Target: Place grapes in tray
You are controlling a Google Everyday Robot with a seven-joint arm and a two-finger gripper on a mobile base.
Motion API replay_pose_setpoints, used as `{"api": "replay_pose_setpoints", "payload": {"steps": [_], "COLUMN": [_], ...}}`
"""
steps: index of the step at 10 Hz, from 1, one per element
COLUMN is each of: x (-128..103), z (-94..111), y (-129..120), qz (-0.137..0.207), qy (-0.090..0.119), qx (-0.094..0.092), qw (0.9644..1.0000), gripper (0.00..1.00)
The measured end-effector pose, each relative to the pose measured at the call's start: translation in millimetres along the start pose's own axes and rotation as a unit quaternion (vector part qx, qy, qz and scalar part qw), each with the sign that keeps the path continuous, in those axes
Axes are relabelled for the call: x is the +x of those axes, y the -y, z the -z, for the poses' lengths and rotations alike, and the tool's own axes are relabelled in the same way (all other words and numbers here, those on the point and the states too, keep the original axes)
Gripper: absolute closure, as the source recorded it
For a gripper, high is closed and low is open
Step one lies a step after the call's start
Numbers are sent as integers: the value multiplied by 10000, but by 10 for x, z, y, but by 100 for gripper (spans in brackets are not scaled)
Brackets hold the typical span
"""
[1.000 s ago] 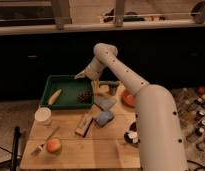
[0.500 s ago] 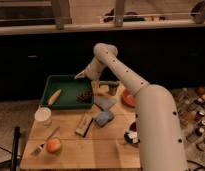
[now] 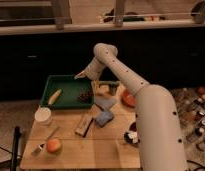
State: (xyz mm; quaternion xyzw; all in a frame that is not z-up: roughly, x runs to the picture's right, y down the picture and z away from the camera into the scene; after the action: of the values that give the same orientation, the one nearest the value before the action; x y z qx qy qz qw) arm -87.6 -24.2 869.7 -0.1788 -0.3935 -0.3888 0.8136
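Note:
The dark green tray (image 3: pixel 66 82) sits at the back left of the wooden table. The grapes (image 3: pixel 86 96), a small dark bumpy cluster, lie inside it near its front right corner. A yellow corn-like item (image 3: pixel 54 96) lies in the tray's left part. My gripper (image 3: pixel 79 76) hangs at the end of the white arm (image 3: pixel 121 75), above the tray's back right rim, a little above and behind the grapes and apart from them.
On the table stand a white cup (image 3: pixel 43 116), an orange-red fruit (image 3: pixel 54 145) with a fork (image 3: pixel 43 143) beside it, a brown bar (image 3: pixel 84 125), a blue sponge (image 3: pixel 104 118), an orange bowl (image 3: pixel 129 97) and a small box (image 3: pixel 103 89). A dark counter runs behind.

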Motion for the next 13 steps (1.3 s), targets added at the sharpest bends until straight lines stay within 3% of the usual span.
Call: {"api": "replay_pose_setpoints", "payload": {"steps": [13], "x": [0], "z": [0], "y": [-1], "qz": [-1], "qy": [1], "qx": [-2], "qw": [10000], "gripper": [20]}}
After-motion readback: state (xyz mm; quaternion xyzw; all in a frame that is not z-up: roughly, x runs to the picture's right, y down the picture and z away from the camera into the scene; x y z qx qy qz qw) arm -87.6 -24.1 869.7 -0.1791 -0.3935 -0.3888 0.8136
